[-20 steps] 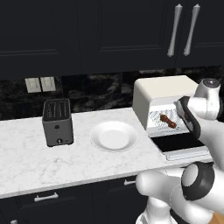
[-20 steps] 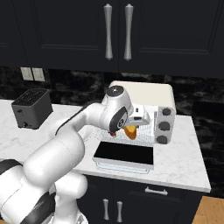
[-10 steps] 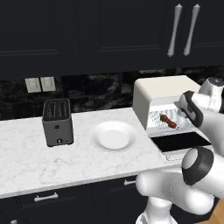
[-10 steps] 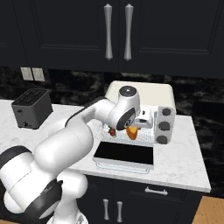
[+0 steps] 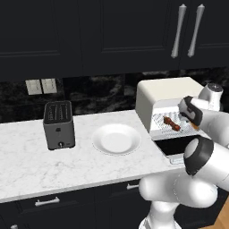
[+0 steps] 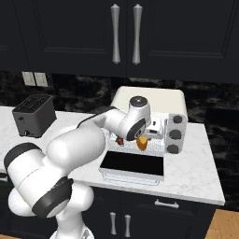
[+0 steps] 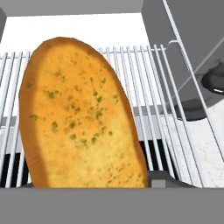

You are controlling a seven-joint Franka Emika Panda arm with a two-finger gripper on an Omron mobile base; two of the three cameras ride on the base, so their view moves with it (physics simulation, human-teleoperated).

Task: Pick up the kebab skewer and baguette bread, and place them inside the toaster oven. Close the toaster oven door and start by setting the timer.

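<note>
The cream-white toaster oven (image 5: 166, 91) (image 6: 148, 96) stands with its door (image 5: 172, 145) (image 6: 132, 163) folded down flat in front. On its wire rack (image 7: 151, 83) lies the dark red-brown kebab skewer (image 5: 172, 124) (image 6: 120, 141). My gripper (image 6: 144, 136) sits at the oven's mouth, shut on the golden baguette bread (image 6: 142, 144) (image 7: 78, 118). The bread hangs just over the front of the rack, to the right of the skewer. In the hand view the bread hides the skewer. The oven's round dark knobs (image 6: 176, 135) sit right of the opening.
A dark grey slot toaster (image 5: 58, 124) (image 6: 32, 115) stands on the white marble counter (image 5: 27, 165) at the left. A white plate (image 5: 116, 138) lies between it and the oven. Black cabinets hang above the oven.
The hand has carried the baguette bread to the right and in toward the oven's rack. The skewer and the open door have stayed put.
</note>
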